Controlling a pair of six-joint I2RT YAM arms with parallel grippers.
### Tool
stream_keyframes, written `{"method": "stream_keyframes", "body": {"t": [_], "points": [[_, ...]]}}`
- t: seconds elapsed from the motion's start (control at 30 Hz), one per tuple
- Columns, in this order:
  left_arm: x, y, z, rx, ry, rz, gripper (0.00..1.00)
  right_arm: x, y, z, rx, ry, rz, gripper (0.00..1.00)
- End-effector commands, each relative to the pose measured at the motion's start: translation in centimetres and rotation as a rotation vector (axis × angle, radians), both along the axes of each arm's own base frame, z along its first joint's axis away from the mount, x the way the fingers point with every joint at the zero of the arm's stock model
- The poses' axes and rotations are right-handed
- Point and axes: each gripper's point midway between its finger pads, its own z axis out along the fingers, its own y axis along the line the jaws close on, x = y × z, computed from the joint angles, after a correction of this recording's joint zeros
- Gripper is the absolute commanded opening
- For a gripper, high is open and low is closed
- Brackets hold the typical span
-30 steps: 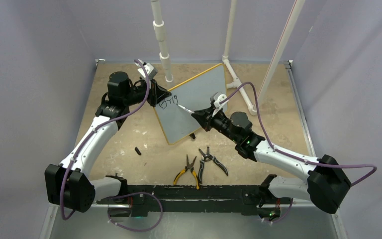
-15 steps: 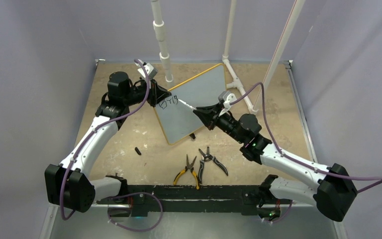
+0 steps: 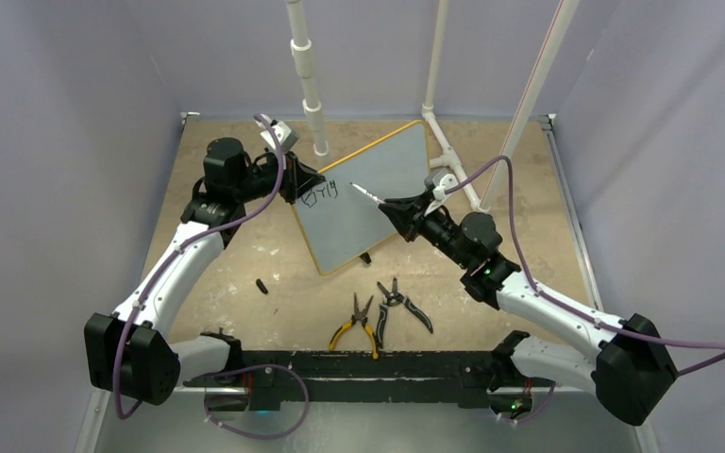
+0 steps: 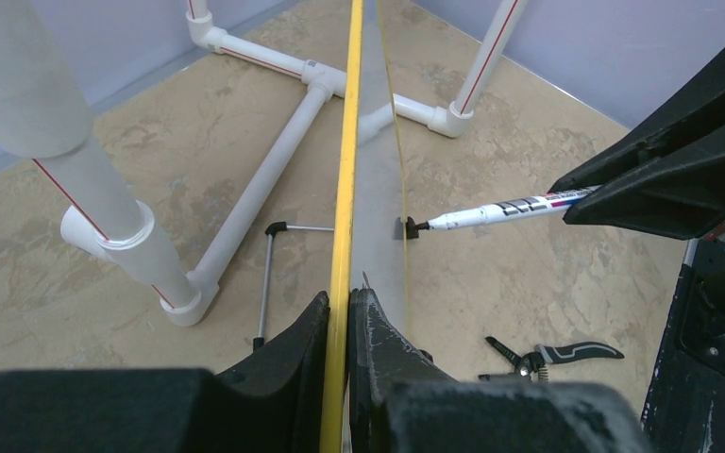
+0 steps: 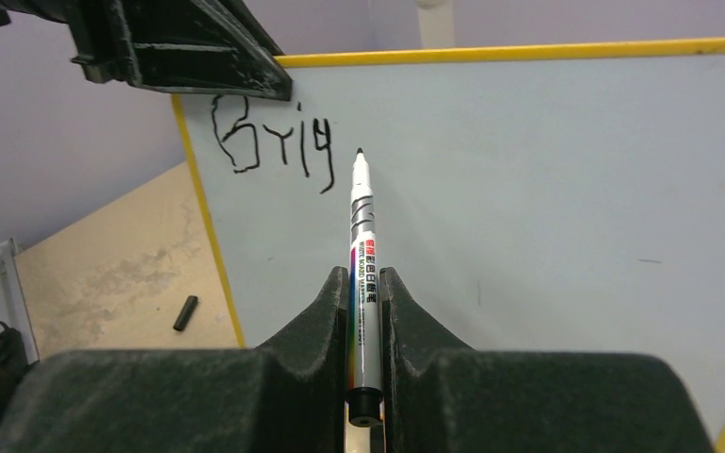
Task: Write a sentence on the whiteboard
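The whiteboard (image 3: 363,193), white with a yellow rim, stands tilted on the table. My left gripper (image 3: 304,181) is shut on its top rim, near the left corner; the left wrist view shows the yellow rim (image 4: 344,189) pinched edge-on between my jaws. The sentence (image 5: 274,143) stands as black script reading "Brig" near the board's top left corner (image 3: 322,195). My right gripper (image 3: 398,209) is shut on a white marker (image 5: 362,245), uncapped. Its tip (image 5: 360,153) sits just right of the last letter, a little off the board in the left wrist view (image 4: 413,226).
Yellow-handled pliers (image 3: 356,321) and black-handled snips (image 3: 401,302) lie near the front edge. A small black marker cap (image 3: 261,285) lies left of the board. White PVC pipes (image 3: 308,80) and a pipe frame (image 3: 453,151) stand behind the board.
My right arm has swung right and back, drawing the marker tip away from the letters. The left arm and the board have not moved.
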Motion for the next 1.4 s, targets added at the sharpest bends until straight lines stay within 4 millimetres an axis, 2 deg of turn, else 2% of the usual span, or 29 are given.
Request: {"method": "stream_keyframes", "body": {"t": [0.0,0.23,0.67,1.37], "points": [[0.8,0.8,0.8,0.011,-0.073,0.052,0.0,0.4,-0.4,0.9,0.014,-0.057,0.023,0.0],[0.8,1.0,-0.2,0.018,-0.056,0.068,0.0,0.7,-0.2,2.1,0.011,-0.125,0.027,0.0],[1.0,1.0,-1.1,0.008,-0.036,0.079,0.0,1.5,0.3,2.2,0.004,-0.126,0.021,0.0],[1.0,1.1,-1.1,0.013,-0.04,0.083,0.0,1.9,2.4,4.2,0.027,-0.174,0.068,0.0]]}}
